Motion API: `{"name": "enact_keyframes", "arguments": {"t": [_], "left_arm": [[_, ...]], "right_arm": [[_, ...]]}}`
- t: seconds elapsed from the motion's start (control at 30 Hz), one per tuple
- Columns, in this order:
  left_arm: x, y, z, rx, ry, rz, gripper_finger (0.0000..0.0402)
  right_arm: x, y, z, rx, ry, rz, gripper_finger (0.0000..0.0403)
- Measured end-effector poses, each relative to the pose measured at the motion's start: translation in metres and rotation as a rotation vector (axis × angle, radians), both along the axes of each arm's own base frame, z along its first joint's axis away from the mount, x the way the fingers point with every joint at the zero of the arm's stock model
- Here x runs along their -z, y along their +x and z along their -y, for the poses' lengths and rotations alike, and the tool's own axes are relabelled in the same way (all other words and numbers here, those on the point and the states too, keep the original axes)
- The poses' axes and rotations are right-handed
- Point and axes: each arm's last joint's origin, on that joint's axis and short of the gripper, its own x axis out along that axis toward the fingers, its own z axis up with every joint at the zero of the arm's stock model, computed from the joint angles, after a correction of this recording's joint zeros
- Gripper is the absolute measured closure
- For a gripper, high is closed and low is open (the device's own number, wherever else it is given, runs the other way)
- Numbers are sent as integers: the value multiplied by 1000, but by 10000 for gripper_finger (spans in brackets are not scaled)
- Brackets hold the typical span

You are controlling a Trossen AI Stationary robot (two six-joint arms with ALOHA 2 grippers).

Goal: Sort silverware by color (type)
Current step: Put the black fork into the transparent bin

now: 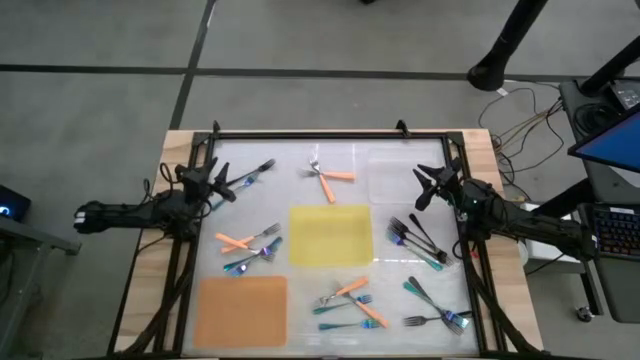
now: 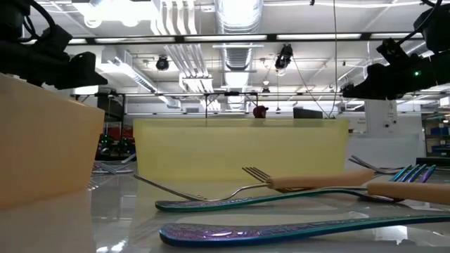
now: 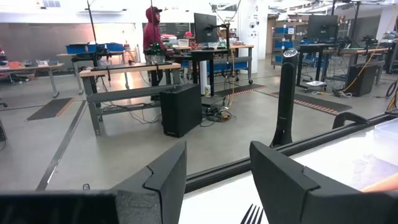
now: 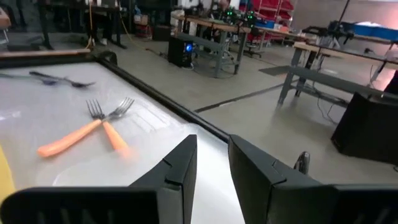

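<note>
Forks lie scattered flat on the white tabletop. Two orange-handled forks cross at the far middle, also seen in the right wrist view. Dark and blue forks lie by my left gripper. Orange and teal forks lie left of the yellow mat. Dark and teal forks lie on the right, and a mixed group lies near the front. My left gripper is open and held above the table. My right gripper is open with a narrower gap, nothing between its fingers.
A yellow mat lies in the table's middle and an orange mat at the near left. A clear flat tray sits at the far right. A black frame borders the table. A person stands at a far bench.
</note>
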Motion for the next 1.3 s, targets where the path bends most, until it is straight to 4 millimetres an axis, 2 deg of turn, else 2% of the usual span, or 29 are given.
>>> {"name": "enact_keyframes", "arguments": {"t": [0.13,0.33,0.47,0.6,0.7,0.9,1.0,1.2,1.3], "left_arm": [[0,0,0,0,0,0,244],[0,0,0,0,0,0,244],[0,0,0,0,0,0,244],[0,0,0,0,0,0,244],[0,0,0,0,0,0,244],[0,0,0,0,0,0,244],[0,0,0,0,0,0,244],[0,0,0,0,0,0,244],[0,0,0,0,0,0,244]], "right_arm": [[-5,0,0,4,3,75,319],[-9,1,0,17,156,265,319],[-13,1,0,8,184,354,319],[-22,1,-1,-35,197,464,319],[-33,1,-1,-46,250,473,319],[-66,-2,-2,15,372,275,319],[-78,-4,-3,84,508,155,319],[-70,-19,-11,359,957,-84,319],[-63,-17,-14,357,1118,-148,319]]}}
